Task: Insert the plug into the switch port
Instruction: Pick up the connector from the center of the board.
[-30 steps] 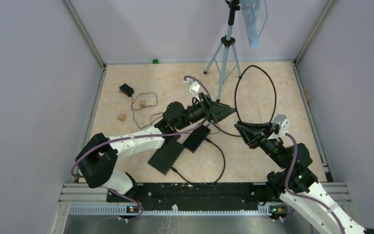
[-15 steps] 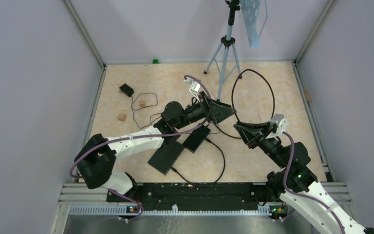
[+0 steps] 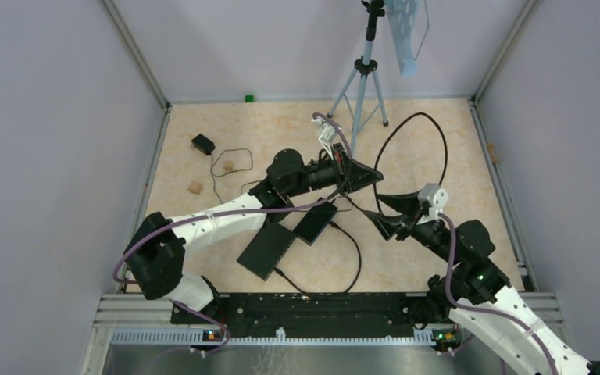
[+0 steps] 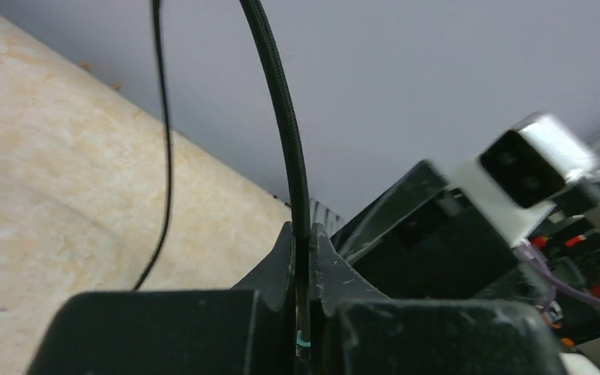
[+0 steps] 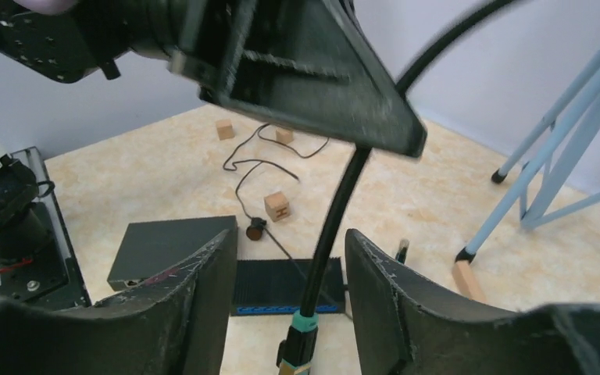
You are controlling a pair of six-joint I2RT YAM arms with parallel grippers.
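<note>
**Plug Hangs Short of Switch**

The left gripper [image 4: 303,269] is clamped tight on a thick black braided cable [image 4: 280,117]. The cable runs to a plug [image 5: 298,348] with a teal collar and tan tip. The plug hangs untouched between the spread fingers of the right gripper [image 5: 291,238]. The flat black switch [image 5: 281,287] lies on the table [image 5: 164,180] just beyond.

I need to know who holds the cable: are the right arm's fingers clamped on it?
No, the right wrist view shows the fingers standing wider than the black cable between them.
</note>
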